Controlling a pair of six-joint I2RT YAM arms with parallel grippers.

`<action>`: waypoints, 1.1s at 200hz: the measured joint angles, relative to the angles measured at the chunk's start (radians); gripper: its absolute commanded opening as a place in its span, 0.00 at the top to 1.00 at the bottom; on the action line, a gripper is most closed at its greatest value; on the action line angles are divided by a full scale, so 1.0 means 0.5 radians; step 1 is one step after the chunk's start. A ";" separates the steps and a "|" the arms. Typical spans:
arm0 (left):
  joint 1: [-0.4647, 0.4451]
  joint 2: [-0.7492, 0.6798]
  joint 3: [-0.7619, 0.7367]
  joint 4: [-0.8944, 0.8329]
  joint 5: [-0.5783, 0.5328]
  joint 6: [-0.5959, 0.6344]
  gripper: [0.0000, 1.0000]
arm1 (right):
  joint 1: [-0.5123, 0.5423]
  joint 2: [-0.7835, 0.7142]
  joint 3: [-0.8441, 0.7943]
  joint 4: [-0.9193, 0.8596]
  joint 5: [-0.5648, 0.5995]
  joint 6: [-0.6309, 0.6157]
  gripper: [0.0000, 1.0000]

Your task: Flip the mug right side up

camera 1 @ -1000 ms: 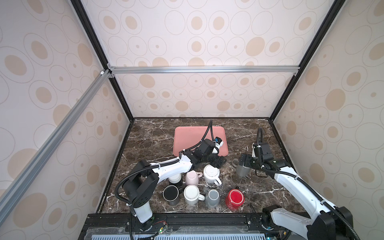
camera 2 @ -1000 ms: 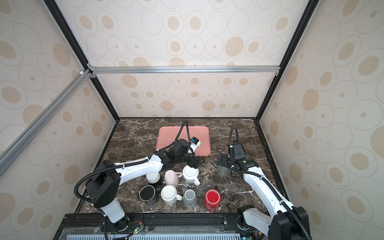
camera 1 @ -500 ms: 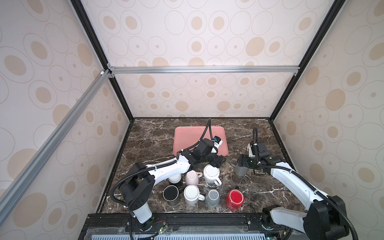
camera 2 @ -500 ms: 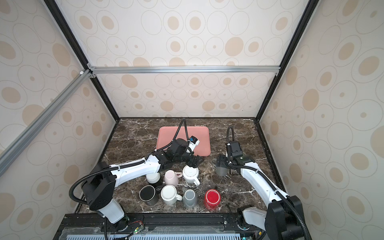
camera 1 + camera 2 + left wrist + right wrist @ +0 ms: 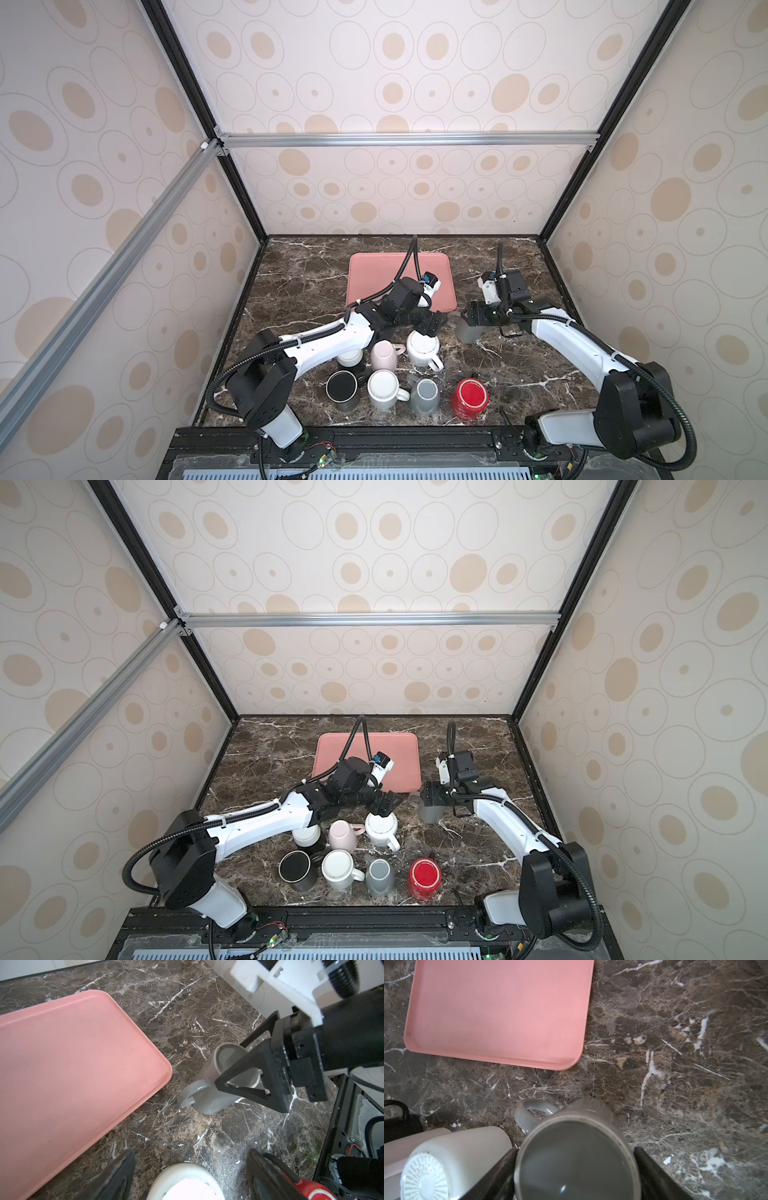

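Observation:
A grey mug (image 5: 467,336) (image 5: 428,814) stands on the dark marble just off the pink tray's front right corner. The end facing up is a shallow round face with a pale ring (image 5: 577,1172), which looks like its base. Its handle (image 5: 189,1095) points toward the tray. My right gripper (image 5: 574,1150) (image 5: 471,320) comes down from above, one finger against each side of the mug, shut on it. My left gripper (image 5: 189,1155) (image 5: 430,328) hangs open over a white mug (image 5: 422,347) whose ribbed base faces up, touching nothing.
The pink tray (image 5: 374,270) lies bare behind both grippers. Several more mugs crowd the front: pink (image 5: 384,353), white (image 5: 382,388), black (image 5: 341,386), grey (image 5: 424,395) and red (image 5: 469,397). Bare marble lies to the right of the grey mug.
The right gripper has shifted left toward the tray corner with the grey mug between its fingers, and its jaws have narrowed onto it. The left arm has barely moved.

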 measured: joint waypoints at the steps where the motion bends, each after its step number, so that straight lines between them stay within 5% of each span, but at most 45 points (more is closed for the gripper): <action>1: 0.000 0.000 0.000 -0.001 0.000 0.003 0.16 | 0.000 0.000 0.000 0.000 -0.001 -0.001 0.10; 65: 0.002 -0.017 -0.153 0.191 0.005 0.278 0.12 | 0.004 -0.177 -0.018 0.008 -0.001 0.061 0.02; 130: 0.127 0.236 0.084 0.336 0.479 0.650 0.24 | 0.003 -0.532 -0.056 0.074 0.008 0.199 0.02; 220: 0.146 0.564 0.224 0.292 0.556 0.929 0.34 | -0.060 -0.720 -0.101 0.009 0.022 0.294 0.02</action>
